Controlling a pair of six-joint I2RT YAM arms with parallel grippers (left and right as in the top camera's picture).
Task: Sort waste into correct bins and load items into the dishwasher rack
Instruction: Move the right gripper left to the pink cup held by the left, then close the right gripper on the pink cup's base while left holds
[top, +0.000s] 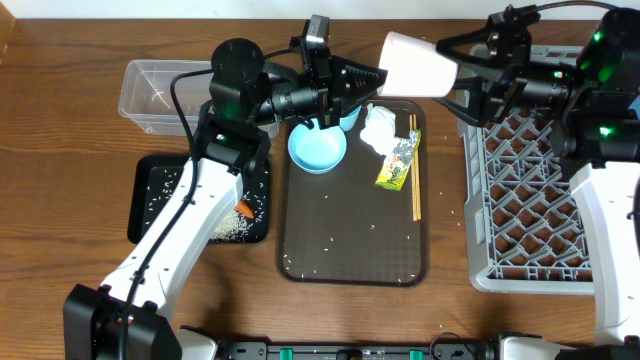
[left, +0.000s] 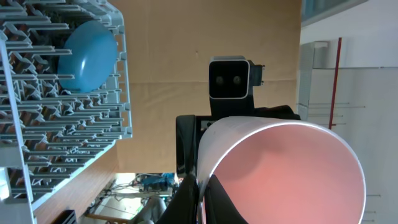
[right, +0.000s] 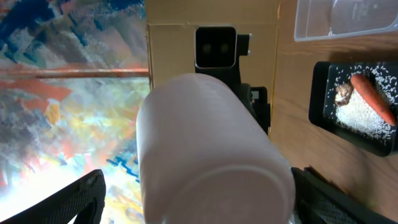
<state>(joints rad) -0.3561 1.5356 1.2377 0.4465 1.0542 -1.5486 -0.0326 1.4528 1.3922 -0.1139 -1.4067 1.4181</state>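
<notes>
While our left gripper reaches toward the dishwasher rack with its jaws pinched on the rim of the pinkish-white cup, one finger inside the mouth and one outside, our right gripper meets it from the rack's side. Its jaws are spread wide on either side of the cup's base end and do not appear to touch it. The cup hangs in the air on its side, just off the rack's corner, with its mouth turned away from the rack, so we judge this to be a hand-over on the way to loading. The main danger is timing. If our left jaws let go before the right ones have closed, the cup drops onto the brown tray beside the rack, where the light-blue cup and chopsticks lie. The cup's wall also looks smooth and rounded, so a squeeze close to the base could push it out of our fingers. Held by the rim alone, it may swing if the right fingers meet it unevenly.
</notes>
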